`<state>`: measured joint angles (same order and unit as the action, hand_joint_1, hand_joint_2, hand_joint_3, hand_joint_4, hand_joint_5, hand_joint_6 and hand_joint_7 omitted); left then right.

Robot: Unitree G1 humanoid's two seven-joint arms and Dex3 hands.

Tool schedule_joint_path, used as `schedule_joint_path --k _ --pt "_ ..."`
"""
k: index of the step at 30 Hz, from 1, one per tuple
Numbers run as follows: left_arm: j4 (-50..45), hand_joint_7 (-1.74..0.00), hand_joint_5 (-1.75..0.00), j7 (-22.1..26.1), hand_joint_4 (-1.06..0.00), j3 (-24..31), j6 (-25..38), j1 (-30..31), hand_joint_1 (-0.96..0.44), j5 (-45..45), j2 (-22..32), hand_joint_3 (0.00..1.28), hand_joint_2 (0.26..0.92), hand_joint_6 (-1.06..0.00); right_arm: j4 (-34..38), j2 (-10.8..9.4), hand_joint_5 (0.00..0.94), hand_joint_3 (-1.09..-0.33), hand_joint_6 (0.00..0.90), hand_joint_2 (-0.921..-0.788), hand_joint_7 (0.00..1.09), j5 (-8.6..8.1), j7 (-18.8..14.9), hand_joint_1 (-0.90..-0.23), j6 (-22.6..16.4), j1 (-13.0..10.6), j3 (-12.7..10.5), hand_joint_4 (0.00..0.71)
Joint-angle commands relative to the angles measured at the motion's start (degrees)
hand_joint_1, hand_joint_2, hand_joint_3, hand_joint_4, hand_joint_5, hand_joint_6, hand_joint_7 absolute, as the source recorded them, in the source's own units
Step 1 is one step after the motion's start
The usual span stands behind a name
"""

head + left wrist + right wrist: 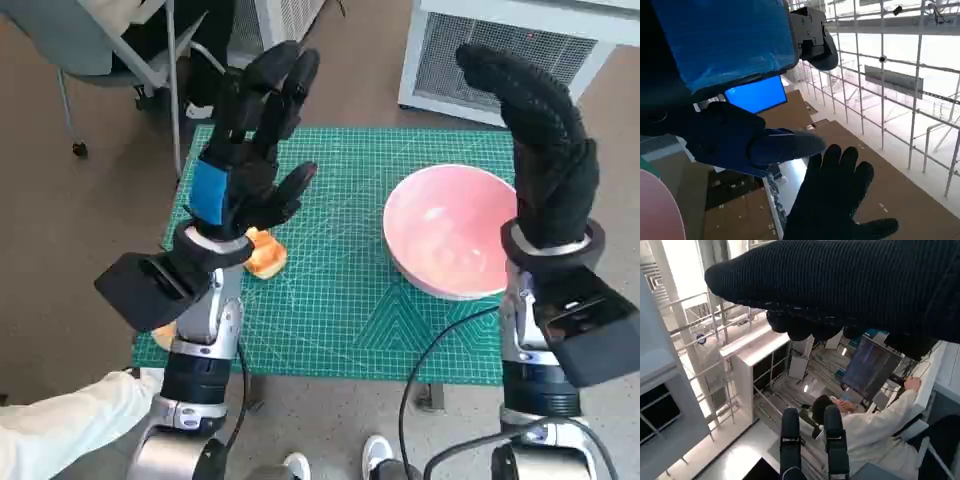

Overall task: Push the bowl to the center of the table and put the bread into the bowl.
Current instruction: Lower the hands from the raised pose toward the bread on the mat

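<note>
Green cutting mat [340,290] covers small table, brown floor around it. 1 pink bowl [447,232] sits on mat toward robot's right side, just beside right forearm, below raised right hand [540,130]. 2 pieces of orange bread [265,254] lie on mat at left side, partly hidden behind left wrist, below left hand [250,150]. Both hands lifted above table, fingers spread, holding nothing. Right wrist view: 1 person in white top [875,435] seated at monitor [867,367].
</note>
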<state>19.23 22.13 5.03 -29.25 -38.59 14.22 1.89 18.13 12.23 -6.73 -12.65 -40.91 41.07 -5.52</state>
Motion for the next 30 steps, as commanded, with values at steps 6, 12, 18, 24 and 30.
schedule_joint_path --k 6,12,18,24,30 --pt "0.58 -0.73 -0.01 0.70 -0.25 0.35 -0.60 -0.23 -0.48 1.51 -0.14 0.35 0.921 -0.03 1.20 -0.26 0.000 -0.739 0.000 -0.921 0.59 -0.54 -1.47 -0.571 -0.19 -1.32 0.32 0.257" --pt "0.74 -0.73 -0.01 1.08 -0.26 0.55 -1.09 -0.32 -0.47 2.04 -0.01 0.35 0.921 -0.04 1.51 -0.25 0.000 -0.737 0.000 -0.921 0.59 -0.23 -1.45 -0.570 -0.56 -1.31 0.24 0.254" --pt "0.85 -0.74 -0.02 0.89 -0.27 0.61 -1.59 -0.41 -0.46 1.72 0.01 0.35 0.921 -0.04 1.82 -0.08 0.000 -0.737 -0.001 -0.921 0.58 -0.26 -1.41 -0.569 -0.70 -1.31 0.06 0.249" --pt "0.85 -0.74 -0.02 0.92 -0.27 0.60 -2.03 -0.10 -0.46 1.72 0.05 0.35 0.921 -0.04 1.96 1.86 0.000 -0.739 0.000 -0.921 0.58 -0.92 -1.67 -0.557 -1.58 -2.63 -1.74 0.248" --pt "1.04 -0.74 -0.02 1.09 -0.27 0.88 -2.24 0.17 -0.45 1.85 0.43 0.35 0.921 -0.04 4.85 4.97 0.002 -0.746 0.001 -0.921 0.58 -0.66 0.38 -0.557 -3.66 -4.85 -6.41 0.252"
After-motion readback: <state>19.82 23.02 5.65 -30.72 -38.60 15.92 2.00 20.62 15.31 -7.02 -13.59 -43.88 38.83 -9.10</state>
